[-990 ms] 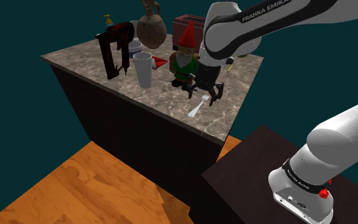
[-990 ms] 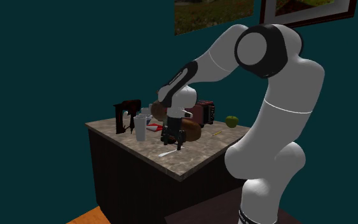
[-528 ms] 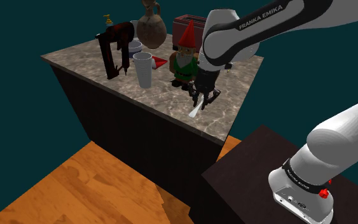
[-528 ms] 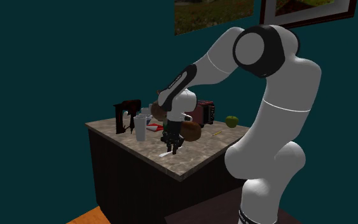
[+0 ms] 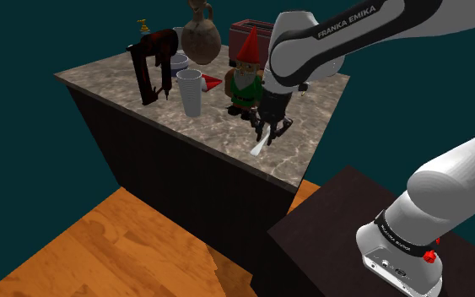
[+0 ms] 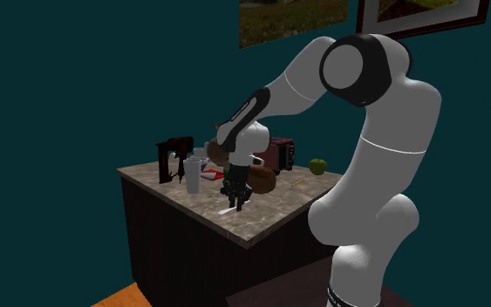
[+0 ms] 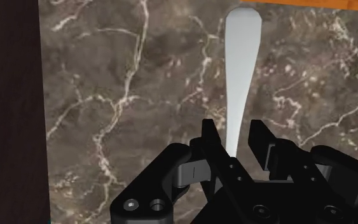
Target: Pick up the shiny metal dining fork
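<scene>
The fork (image 7: 241, 57) is a plain pale, slim piece lying flat on the dark marble counter (image 7: 120, 95), its broad end toward the counter's near edge. My black gripper (image 7: 234, 139) is down over its narrow end, and the fingers (image 7: 210, 135) stand on either side of it, not yet touching it. In the shoulder view the fork (image 5: 258, 148) lies just in front of a garden gnome, with the gripper (image 5: 271, 133) standing upright on it. The second exterior view has the gripper (image 6: 235, 204) low at the counter, over the fork (image 6: 227, 210).
A garden gnome (image 5: 245, 72) stands right behind the gripper. A white cup (image 5: 191, 91), a black nail gun (image 5: 151, 67), a brown jug (image 5: 200, 34) and a red box (image 5: 248, 29) stand further back. A green apple (image 6: 318, 166) sits at a far corner. The counter's edge (image 5: 252, 169) is close to the fork.
Over the last second the gripper came down onto the fork and its wide-spread fingers closed partway, not yet against it. Since half a second ago nothing has moved.
</scene>
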You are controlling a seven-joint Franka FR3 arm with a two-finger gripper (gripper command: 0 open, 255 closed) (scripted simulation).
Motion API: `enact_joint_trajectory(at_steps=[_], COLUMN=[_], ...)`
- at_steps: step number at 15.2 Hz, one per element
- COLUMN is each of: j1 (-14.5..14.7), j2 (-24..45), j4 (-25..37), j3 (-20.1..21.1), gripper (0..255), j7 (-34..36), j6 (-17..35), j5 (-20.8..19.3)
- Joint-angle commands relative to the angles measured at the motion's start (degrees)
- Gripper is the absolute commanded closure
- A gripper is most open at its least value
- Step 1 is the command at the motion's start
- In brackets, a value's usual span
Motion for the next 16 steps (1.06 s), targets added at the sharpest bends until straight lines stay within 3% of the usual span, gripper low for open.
enact_joint_trajectory(at_steps=[1, 16], j1=[0.0, -0.09], j2=[-0.68, -5.62], j4=[0.62, 6.98], j3=[-0.21, -2.15], gripper=[255, 255], j7=[0.05, 0.8], j6=[-1.33, -12.48], j5=[-0.01, -0.43])
